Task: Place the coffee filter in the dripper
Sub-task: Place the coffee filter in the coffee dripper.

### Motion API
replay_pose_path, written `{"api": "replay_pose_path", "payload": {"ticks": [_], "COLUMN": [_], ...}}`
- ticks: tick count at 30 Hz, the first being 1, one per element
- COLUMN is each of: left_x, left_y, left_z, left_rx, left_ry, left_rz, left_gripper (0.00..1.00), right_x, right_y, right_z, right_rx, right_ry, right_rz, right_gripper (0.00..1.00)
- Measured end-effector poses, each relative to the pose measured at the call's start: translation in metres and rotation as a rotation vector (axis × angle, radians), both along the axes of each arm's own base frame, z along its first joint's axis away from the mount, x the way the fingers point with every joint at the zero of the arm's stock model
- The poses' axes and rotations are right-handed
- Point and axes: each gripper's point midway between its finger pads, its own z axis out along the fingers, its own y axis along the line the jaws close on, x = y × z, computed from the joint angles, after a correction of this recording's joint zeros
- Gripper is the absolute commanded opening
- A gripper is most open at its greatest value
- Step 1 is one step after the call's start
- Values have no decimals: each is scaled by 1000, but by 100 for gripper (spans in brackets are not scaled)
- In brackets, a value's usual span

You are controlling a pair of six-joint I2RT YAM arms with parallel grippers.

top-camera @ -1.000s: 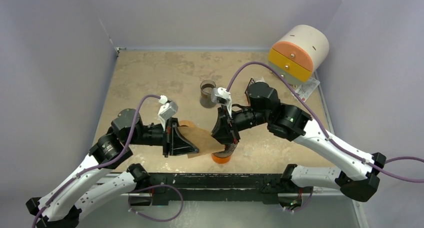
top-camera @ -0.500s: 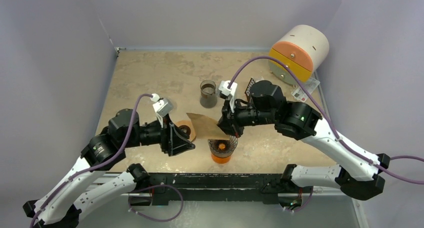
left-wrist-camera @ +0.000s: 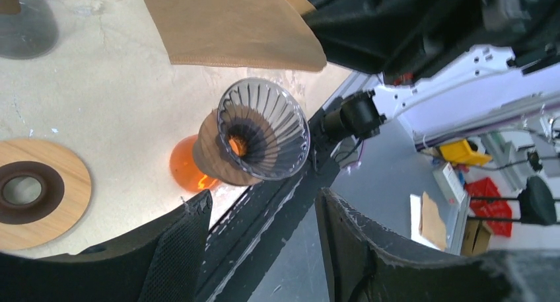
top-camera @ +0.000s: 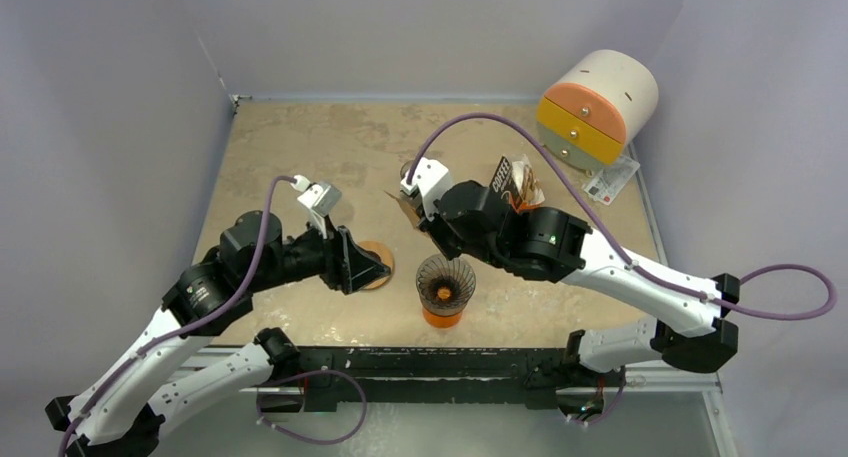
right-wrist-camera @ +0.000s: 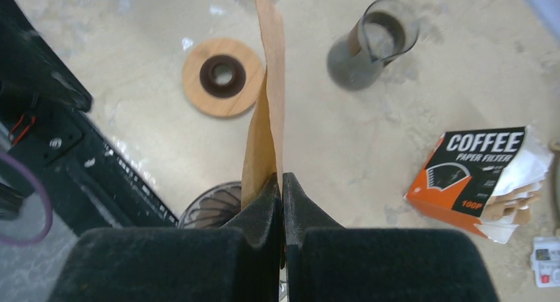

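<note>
Filter [right-wrist-camera: 269, 104] off dripper [left-wrist-camera: 264, 130] now; flat, brn

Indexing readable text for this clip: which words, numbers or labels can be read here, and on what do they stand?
"COFFEE": big white letters on the black-and-orange cardboard filter pack.
"PAPER FILTER": small line beneath it, same pack.
"100P": on the pack's orange corner.
Not readable: the small white tag lying near the pack is too small to make out.
</note>
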Motion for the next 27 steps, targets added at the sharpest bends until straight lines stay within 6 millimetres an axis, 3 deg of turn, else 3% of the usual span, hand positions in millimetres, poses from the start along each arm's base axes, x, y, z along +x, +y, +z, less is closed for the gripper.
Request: {"api": "replay_pose_path", "payload": {"ticks": [6, 11, 21, 27], "left_x": [19, 33, 43, 49], "left_y": [-6, -3, -5, -11], "left_z": [5, 11, 48, 46], "left_rx": [-42, -75, -200, -204], "left_ry": [50, 70, 55, 78], "left_rz": [99, 195, 255, 268], "left_gripper": [58, 60, 64, 65], "right_x": [6, 6, 7, 8], "right_y": [16, 23, 35, 35], "right_z": [24, 23, 24, 36], "right_rx": [63, 80, 101, 136], "right_ry": [-173, -286, -453, -486], "right_rz": [-69, -104, -147, -177], "right_gripper": [0, 0, 0, 0]}}
